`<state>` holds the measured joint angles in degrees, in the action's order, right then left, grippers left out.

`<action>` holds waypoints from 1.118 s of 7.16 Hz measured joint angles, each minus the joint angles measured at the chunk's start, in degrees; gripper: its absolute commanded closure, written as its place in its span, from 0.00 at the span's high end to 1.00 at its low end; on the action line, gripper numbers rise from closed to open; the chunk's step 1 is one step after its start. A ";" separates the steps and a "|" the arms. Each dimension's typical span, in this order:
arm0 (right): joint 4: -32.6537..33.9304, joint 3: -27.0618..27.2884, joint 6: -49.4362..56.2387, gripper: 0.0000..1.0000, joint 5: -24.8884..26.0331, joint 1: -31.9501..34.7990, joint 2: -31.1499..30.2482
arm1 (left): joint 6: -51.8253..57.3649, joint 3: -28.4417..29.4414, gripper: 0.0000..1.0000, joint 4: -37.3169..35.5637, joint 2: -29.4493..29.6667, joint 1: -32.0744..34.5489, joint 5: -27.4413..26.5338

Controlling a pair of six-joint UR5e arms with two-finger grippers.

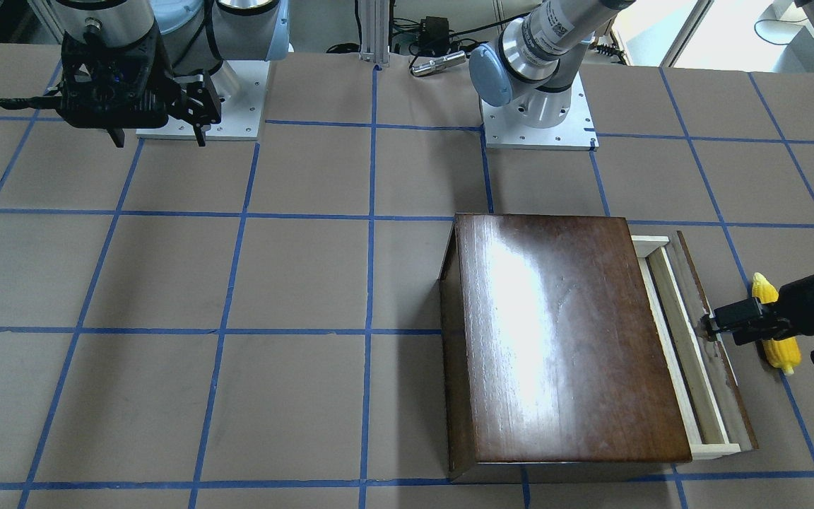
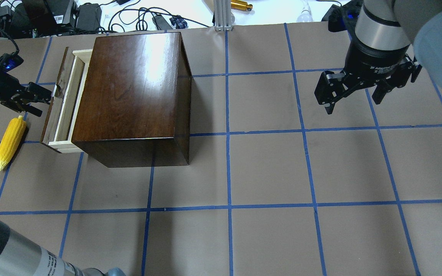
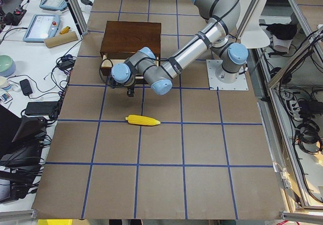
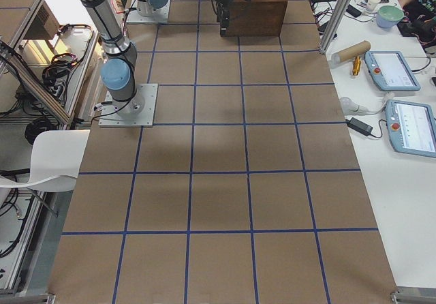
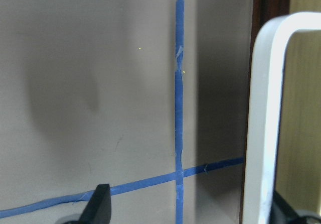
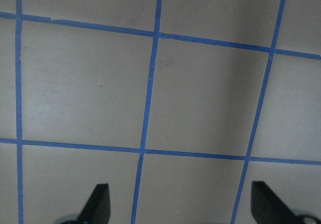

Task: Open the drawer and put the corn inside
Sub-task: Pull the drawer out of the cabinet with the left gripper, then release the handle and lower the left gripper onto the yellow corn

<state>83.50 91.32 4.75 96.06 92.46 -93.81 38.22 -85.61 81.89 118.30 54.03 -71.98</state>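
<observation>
The dark-brown wooden box (image 2: 132, 88) stands at the table's left, and also shows in the front view (image 1: 569, 339). Its drawer (image 2: 65, 103) of pale wood sticks a little way out (image 1: 689, 353). My left gripper (image 2: 44, 105) is open at the drawer front, with one finger (image 1: 728, 316) against the metal pull (image 5: 266, 108). The yellow corn (image 2: 10, 143) lies on the table just outside the drawer front, beside that gripper; the front view (image 1: 780, 350) shows it partly hidden by the gripper. My right gripper (image 2: 353, 105) is open and empty above the table's right side.
The table is brown paper with a blue tape grid (image 2: 228, 134). Cables and gear (image 2: 90, 15) lie past the far edge behind the box. The arm bases (image 1: 538, 127) stand at the robot's edge.
</observation>
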 measured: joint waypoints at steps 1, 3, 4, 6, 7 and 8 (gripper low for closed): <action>0.00 0.00 0.00 1.00 0.00 0.00 0.01 | 0.11 0.02 1.00 -0.03 0.00 -0.70 0.01; 0.00 0.00 0.01 1.00 0.00 0.00 0.00 | 0.27 0.15 1.00 -0.01 0.00 -1.74 0.00; 0.00 0.00 0.03 1.00 0.00 0.00 0.00 | 0.33 0.19 1.00 0.00 0.02 -2.23 0.01; 0.00 0.00 0.00 1.00 0.00 0.00 0.01 | 0.36 0.24 1.00 -0.08 0.06 -3.15 0.00; 0.00 0.00 0.00 1.00 0.00 0.00 0.00 | 0.35 0.28 1.00 -0.11 -0.01 -3.31 -0.02; 0.00 0.00 0.00 1.00 0.00 0.00 0.00 | 0.31 0.32 1.00 -0.11 -0.21 -3.33 -0.01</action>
<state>83.50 91.32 4.75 96.07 92.46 -93.80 38.52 -85.28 81.78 118.09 50.70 -71.99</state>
